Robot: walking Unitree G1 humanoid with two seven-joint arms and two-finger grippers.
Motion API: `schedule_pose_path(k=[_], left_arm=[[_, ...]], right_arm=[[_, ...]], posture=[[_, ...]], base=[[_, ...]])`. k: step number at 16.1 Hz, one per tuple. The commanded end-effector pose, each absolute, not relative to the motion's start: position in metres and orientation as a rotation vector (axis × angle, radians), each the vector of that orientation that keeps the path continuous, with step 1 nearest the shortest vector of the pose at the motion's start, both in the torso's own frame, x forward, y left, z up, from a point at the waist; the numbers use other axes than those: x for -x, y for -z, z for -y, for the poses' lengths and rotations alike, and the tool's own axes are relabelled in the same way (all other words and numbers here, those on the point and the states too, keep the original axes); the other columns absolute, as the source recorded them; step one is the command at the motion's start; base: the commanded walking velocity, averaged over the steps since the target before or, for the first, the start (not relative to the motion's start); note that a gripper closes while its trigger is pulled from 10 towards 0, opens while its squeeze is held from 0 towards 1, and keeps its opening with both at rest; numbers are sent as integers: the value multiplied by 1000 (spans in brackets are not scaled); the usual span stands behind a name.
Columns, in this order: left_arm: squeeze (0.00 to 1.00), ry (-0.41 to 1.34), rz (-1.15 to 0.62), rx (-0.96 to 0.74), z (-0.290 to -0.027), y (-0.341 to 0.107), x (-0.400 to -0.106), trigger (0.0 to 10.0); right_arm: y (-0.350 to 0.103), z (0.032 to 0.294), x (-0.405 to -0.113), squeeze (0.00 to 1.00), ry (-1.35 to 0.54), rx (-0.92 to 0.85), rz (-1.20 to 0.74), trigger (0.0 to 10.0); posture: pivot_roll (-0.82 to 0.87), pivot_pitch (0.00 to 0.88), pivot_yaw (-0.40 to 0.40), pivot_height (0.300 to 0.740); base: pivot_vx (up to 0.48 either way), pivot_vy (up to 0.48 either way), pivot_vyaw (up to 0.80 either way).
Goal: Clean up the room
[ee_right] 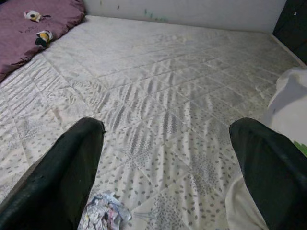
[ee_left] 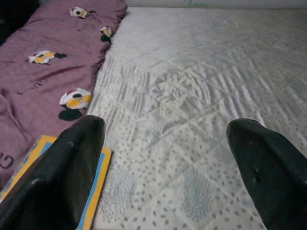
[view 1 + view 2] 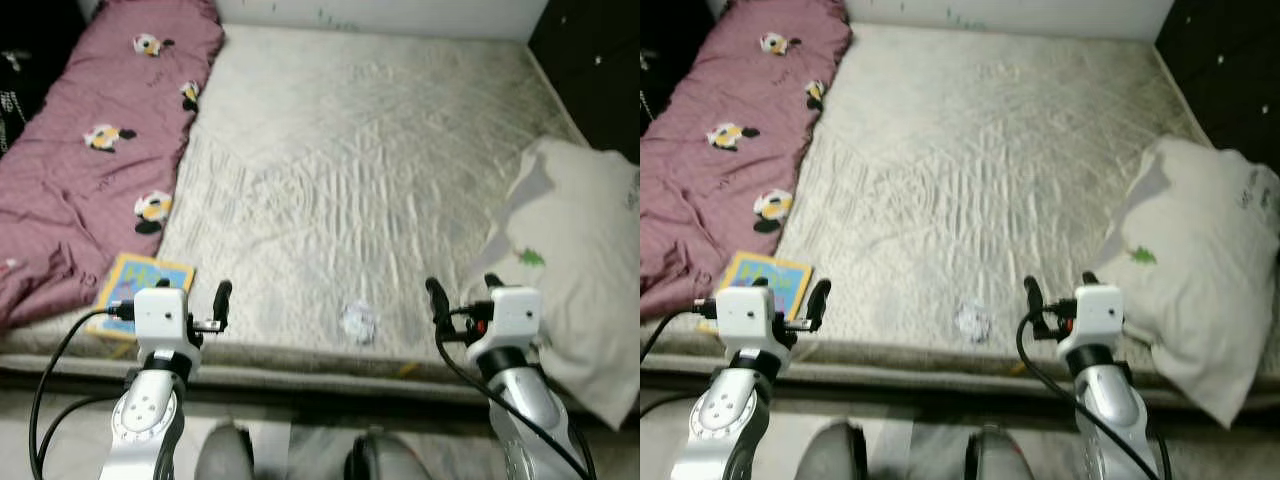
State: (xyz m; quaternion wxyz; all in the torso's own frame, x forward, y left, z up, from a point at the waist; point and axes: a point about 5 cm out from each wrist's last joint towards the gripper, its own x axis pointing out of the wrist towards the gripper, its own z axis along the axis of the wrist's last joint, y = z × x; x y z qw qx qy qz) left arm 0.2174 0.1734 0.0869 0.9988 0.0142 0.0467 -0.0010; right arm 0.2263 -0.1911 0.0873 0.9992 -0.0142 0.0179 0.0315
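We are standing at the foot of the bed, with our left gripper hanging released at the lower left of the frame and our right gripper hanging released at the lower right, both just over the near edge of the mattress. Between them, low and centre in the frame, a crumpled wad of paper is lying on the quilted, dotted grey-white mattress cover; we are judging it light, soft and crushable, best pinched across its middle, and likely to skid on the fabric. At the lower left, a flat yellow and blue book is resting beside the mauve duvet; it is looking thin and stiff, so we would be taking it by a free edge. Further up, the duvet with cartoon prints is running along the left side, and a limp white pillow is slumping at the right.
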Motion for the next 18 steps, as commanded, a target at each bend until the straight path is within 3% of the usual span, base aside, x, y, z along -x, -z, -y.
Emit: schedule_pose_path(k=[1,6,18], left_arm=[[0,4,-113,-36,-174,-85,-215,10000],[0,-8,-112,-32,-173,-86,-217,10000],[0,11,-133,14,-174,-87,-214,10000]], right_arm=[[-86,193,-224,0,-62,23,-52,10000],[-86,194,-224,0,-59,17,-57,10000],[-86,190,-225,0,-92,39,-69,10000]], posture=[[0,163,-42,610],[3,168,-42,564],[4,192,-46,564]], base=[[0,0,0],[0,0,0],[0,0,0]])
